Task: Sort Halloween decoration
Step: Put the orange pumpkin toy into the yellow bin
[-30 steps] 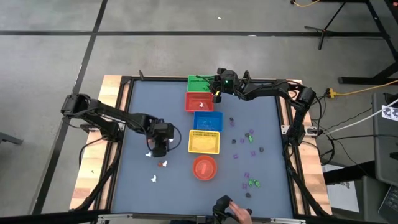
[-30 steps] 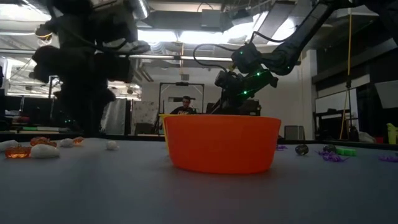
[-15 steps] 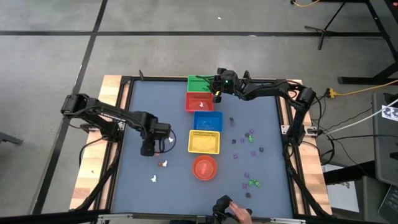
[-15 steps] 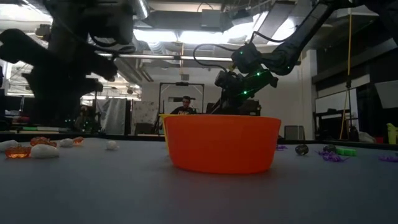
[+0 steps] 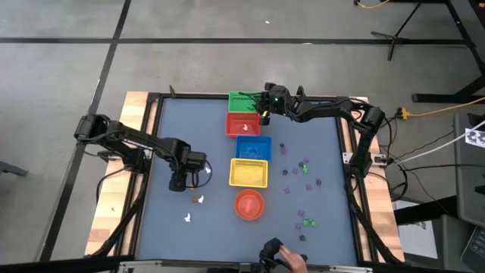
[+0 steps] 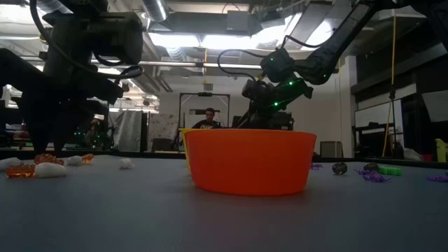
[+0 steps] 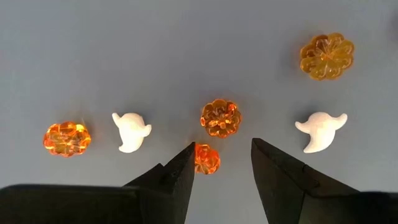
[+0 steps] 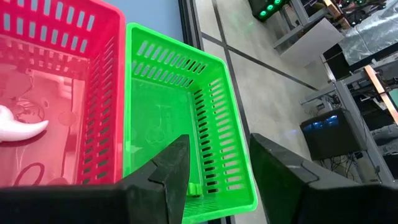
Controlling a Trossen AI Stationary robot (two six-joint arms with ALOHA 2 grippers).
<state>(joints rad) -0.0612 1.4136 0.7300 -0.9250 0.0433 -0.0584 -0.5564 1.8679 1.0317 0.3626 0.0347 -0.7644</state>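
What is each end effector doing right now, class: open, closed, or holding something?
Left end effector: open, empty, above the small orange pumpkin trinket.
Right end effector: open, empty, over the green basket.

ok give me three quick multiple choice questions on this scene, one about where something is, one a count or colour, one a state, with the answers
1. Where does the right gripper hover?
A. over the round orange bowl
B. by the green basket at the far end of the basket row
C. over the yellow basket

2. How many white ghost trinkets show in the left wrist view?
A. two
B. none
C. five

3. How do the left gripper's jaws stand?
A. clamped on a white ghost
B. shut tight with nothing between
C. open, with a small orange pumpkin between them, not gripped

Answers:
1. B: the right wrist view looks down into the green basket beside the red basket.
2. A: one white ghost and a second ghost lie among the orange pieces.
3. C: the dark fingers stand apart either side of the small orange pumpkin.
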